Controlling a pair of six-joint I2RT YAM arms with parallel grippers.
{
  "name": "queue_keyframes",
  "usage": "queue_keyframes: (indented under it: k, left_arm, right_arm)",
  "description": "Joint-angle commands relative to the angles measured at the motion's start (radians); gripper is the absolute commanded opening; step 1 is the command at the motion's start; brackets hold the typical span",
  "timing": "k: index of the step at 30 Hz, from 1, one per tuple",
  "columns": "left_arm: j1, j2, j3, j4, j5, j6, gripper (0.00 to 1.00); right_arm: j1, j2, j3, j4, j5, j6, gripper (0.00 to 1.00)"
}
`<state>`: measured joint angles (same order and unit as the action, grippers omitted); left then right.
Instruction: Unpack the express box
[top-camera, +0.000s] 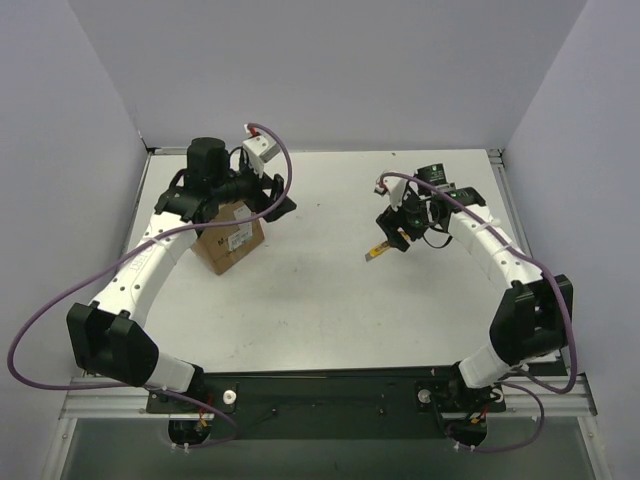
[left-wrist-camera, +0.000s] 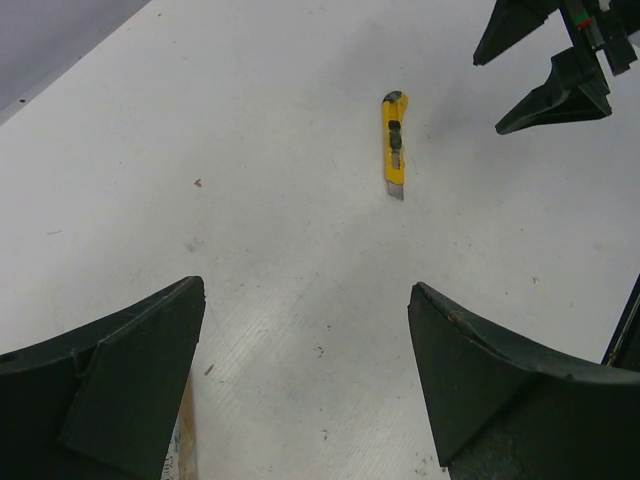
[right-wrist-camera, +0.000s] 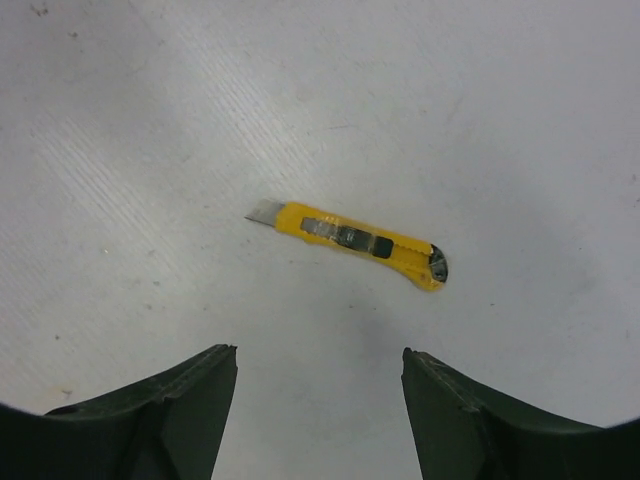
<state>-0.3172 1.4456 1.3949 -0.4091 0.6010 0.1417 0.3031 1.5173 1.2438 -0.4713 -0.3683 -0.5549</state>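
Your small brown cardboard express box (top-camera: 232, 240) sits on the white bench (top-camera: 320, 300) at left, beneath the left jaws, which are spread wide. Your right jaws stand released above the yellow utility knife (right-wrist-camera: 345, 243).

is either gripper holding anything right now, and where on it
Nothing is held. The right gripper is open above the knife, which lies on the table. The left gripper is open at the box, only table between its fingers.
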Motion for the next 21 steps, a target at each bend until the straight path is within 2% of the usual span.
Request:
queue_keyframes:
  k: [1, 5, 8, 11, 12, 14, 15, 17, 21]
  left_arm:
    - [0.004, -0.019, 0.014, 0.007, -0.001, 0.044, 0.92]
    - [0.004, -0.05, -0.025, -0.022, -0.053, 0.113, 0.92]
    - [0.004, -0.056, -0.028, -0.054, -0.112, 0.168, 0.92]
    - [0.004, -0.06, -0.034, -0.074, -0.167, 0.205, 0.92]
    - [0.004, -0.06, -0.034, -0.076, -0.178, 0.213, 0.92]
    - [0.004, -0.063, -0.034, -0.08, -0.202, 0.205, 0.92]
    - [0.004, -0.065, -0.034, -0.08, -0.205, 0.203, 0.92]
    - [0.004, -0.068, -0.036, -0.08, -0.21, 0.202, 0.92]
    - [0.004, -0.067, -0.036, -0.08, -0.21, 0.2, 0.92]
  right_arm:
    - [-0.058, 0.102, 0.1, -0.107, -0.118, -0.249, 0.68]
    - [-0.096, 0.263, 0.187, -0.112, -0.106, -0.37, 0.69]
    - [-0.127, 0.396, 0.31, -0.11, -0.081, -0.376, 0.61]
    - [-0.154, 0.522, 0.455, -0.109, -0.063, -0.318, 0.49]
    - [-0.162, 0.55, 0.497, -0.109, -0.051, -0.297, 0.4]
    - [-0.171, 0.61, 0.574, -0.11, -0.028, -0.254, 0.3]
    - [-0.171, 0.622, 0.585, -0.109, -0.011, -0.255, 0.19]
    - [-0.167, 0.633, 0.568, -0.105, 0.032, -0.286, 0.12]
    - [-0.141, 0.624, 0.476, -0.096, 0.121, -0.353, 0.07]
